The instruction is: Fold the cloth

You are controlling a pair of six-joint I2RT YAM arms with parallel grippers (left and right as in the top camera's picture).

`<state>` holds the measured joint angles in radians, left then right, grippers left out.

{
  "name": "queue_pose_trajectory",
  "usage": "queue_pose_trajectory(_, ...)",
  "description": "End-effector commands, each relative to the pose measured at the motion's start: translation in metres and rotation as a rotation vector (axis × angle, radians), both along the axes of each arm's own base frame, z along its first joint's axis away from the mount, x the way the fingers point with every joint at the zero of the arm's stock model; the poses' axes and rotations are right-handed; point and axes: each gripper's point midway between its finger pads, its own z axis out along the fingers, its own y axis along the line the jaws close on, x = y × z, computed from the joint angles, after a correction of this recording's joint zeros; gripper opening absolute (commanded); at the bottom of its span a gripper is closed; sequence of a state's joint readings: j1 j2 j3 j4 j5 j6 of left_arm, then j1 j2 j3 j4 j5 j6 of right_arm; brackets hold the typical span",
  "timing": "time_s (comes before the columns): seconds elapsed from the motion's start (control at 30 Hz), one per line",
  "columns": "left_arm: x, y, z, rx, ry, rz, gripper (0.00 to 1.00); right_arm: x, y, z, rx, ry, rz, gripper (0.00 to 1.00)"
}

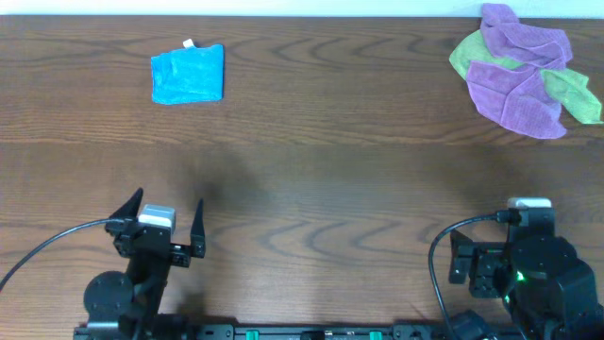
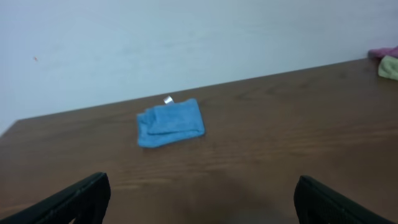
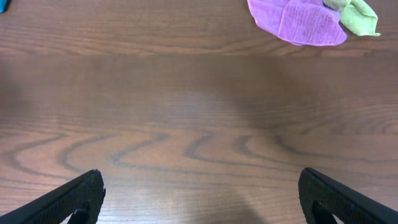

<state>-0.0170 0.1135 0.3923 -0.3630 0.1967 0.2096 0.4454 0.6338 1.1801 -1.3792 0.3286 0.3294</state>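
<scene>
The sky-blue cloth (image 1: 188, 74) lies folded into a small rectangle at the far left of the table, its white tag at the far edge. It also shows in the left wrist view (image 2: 170, 122). My left gripper (image 1: 168, 222) is open and empty near the front edge, well short of the cloth; its jaws (image 2: 202, 199) frame bare table. My right gripper (image 3: 200, 198) is open and empty over bare wood. In the overhead view the right arm (image 1: 528, 260) sits at the front right with one finger showing.
A heap of purple and lime-green cloths (image 1: 524, 71) lies at the far right corner, and shows in the right wrist view (image 3: 308, 18). A pale wall runs behind the table's far edge (image 2: 186, 37).
</scene>
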Motion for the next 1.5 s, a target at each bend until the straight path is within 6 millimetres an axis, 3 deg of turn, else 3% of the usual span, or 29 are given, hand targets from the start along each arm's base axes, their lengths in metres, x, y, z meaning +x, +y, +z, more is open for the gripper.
queue_pose_trajectory(0.0, 0.001, -0.005, -0.011, -0.020, -0.002, -0.026, 0.95, 0.000, 0.000, -0.001, 0.006, 0.003, -0.006, 0.99)
queue_pose_trajectory(0.57, 0.010, 0.007, -0.070, -0.018, 0.109, 0.048, 0.95, 0.000, 0.000, -0.001, 0.006, 0.003, -0.006, 0.99)
queue_pose_trajectory(0.87, 0.018, 0.025, -0.078, -0.003, 0.068, 0.147, 0.95, 0.000, 0.000, -0.001, 0.006, 0.003, -0.006, 0.99)
queue_pose_trajectory(1.13, 0.018, 0.026, -0.098, -0.002, 0.086, 0.150, 0.95, 0.000, 0.000, -0.001, 0.006, 0.003, -0.006, 0.99)
queue_pose_trajectory(1.47, 0.018, 0.030, -0.098, 0.003, 0.086, 0.174, 0.95, 0.000, 0.000, -0.001, 0.006, 0.003, -0.006, 0.99)
